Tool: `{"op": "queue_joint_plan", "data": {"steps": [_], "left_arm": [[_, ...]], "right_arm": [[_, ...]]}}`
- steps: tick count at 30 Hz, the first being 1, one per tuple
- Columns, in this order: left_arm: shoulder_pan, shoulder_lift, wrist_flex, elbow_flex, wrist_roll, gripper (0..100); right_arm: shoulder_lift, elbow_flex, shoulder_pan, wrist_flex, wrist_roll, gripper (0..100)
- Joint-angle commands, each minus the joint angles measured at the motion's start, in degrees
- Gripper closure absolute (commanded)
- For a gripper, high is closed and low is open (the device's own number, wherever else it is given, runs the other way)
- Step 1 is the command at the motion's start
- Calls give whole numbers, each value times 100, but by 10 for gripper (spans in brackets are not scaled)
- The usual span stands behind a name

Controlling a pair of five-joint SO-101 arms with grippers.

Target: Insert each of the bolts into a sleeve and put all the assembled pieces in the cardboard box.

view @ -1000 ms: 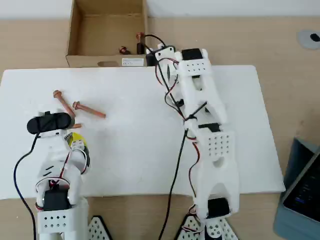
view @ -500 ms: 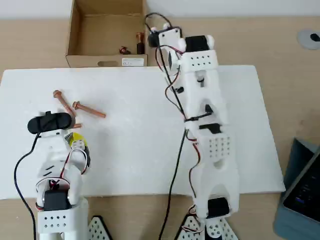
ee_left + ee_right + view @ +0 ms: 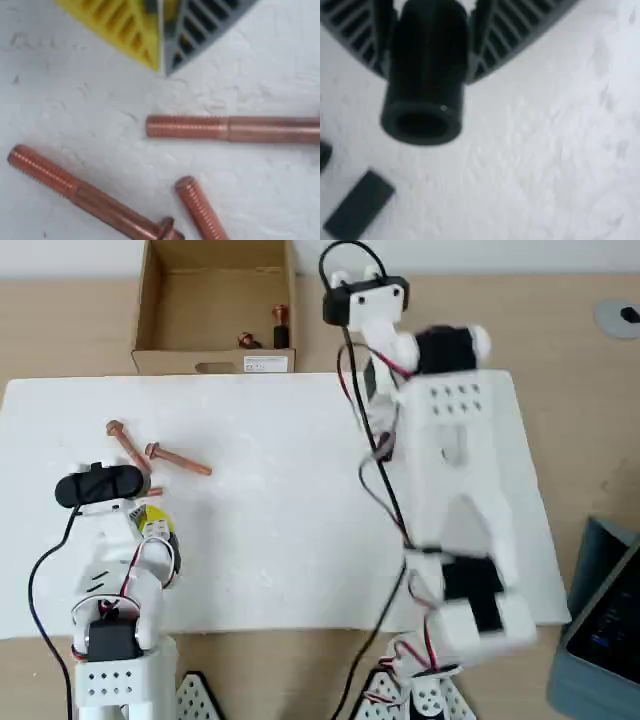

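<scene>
Inspector A: Any legible marking on record?

Inspector B: We found none. We note one white label (image 3: 265, 363) on the outer wall of the cardboard box (image 3: 190, 362), near the right gripper (image 3: 427, 60) that clamps the sleeve (image 3: 422, 115), off to its left. Its print is too small for us to read.

The bolts (image 3: 230, 128) are shiny copper, finely ringed with thread at their ends, on a chalky white mat (image 3: 280, 530). The left gripper (image 3: 162, 67) is half ribbed yellow, half ribbed grey; the right gripper (image 3: 427, 65) dark grey, ribbed too, its sleeve (image 3: 425, 100) matte black. The cardboard box (image 3: 150, 310) is plain brown, the table (image 3: 560, 330) pale wood
</scene>
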Motion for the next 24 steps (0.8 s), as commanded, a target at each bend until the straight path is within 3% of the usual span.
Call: {"op": "queue_joint_plan", "data": {"steps": [1,8,15,24], "left_arm": [[26,-48,35,79,26,996],[-35,-40,53,18,26,996],[-536,75,387,-1064,35,994],[-554,1956,1134,-3068,62,994]], "right_arm": [[-1297,796,171,123,-53,988],[-3108,2316,910,-79,-53,988],[-4927,4022,1666,-563,-53,989],[-6844,5947,1780,-1178,-53,989]]}}
